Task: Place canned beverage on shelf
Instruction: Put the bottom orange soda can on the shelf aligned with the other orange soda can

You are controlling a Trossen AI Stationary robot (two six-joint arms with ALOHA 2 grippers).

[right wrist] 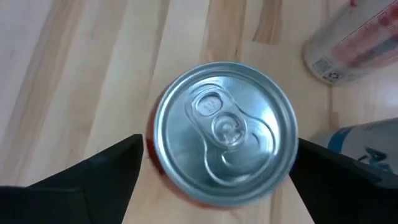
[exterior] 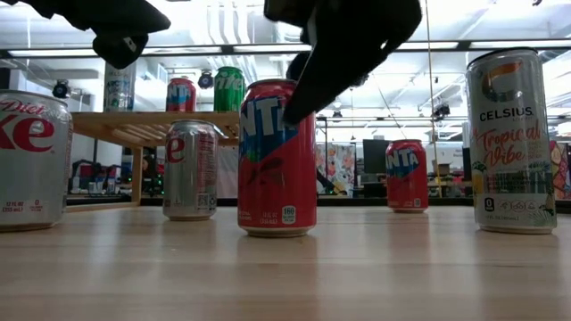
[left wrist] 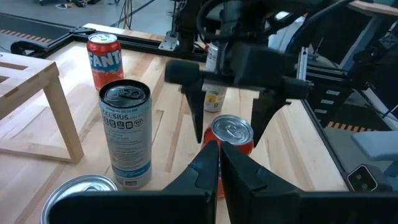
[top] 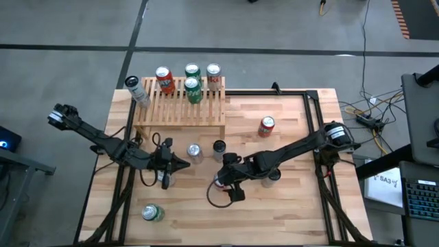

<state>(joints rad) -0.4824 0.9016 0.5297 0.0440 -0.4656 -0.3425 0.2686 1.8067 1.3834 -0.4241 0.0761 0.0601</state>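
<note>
Standing upright, the red Fanta can (exterior: 277,156) shows a silver top.

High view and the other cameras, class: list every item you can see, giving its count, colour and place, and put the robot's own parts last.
table: one, light wood, under everything
shelf: one, light wood, far left of table
cans on shelf: five, one red, two green, two pale
red cans on table: two, one right of shelf, one under right gripper
other cans on table: five, silver, dark, two pale, front-left
left gripper: one, dark, shut, beside silver can
right gripper: one, dark, open
</note>
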